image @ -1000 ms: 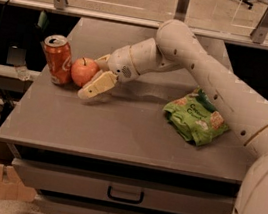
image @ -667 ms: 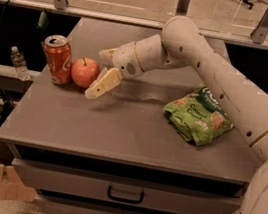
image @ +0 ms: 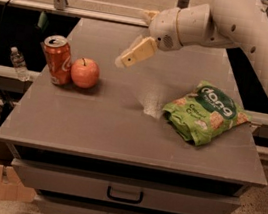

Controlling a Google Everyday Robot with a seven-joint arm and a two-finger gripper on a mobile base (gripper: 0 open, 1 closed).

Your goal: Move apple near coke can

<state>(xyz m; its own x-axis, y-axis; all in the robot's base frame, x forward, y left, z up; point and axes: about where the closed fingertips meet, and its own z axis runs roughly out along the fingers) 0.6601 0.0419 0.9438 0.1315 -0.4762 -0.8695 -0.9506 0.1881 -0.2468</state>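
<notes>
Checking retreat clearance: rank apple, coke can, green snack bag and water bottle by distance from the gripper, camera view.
The gripper hangs above mid-table.
1. apple, beside the can.
2. coke can, left edge, and green snack bag, right side: too close to call.
3. water bottle, off the table, far left.

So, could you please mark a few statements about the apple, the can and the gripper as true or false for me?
1. The apple sits right beside the coke can, on the table. True.
2. The gripper is holding the apple. False: it hangs above the table, apart from the apple, up and to the right of it in the picture.
3. The coke can stands upright. True.
4. The green snack bag lies between the can and the apple. False: it lies alone on the table's right side in the picture, far from both.
</notes>
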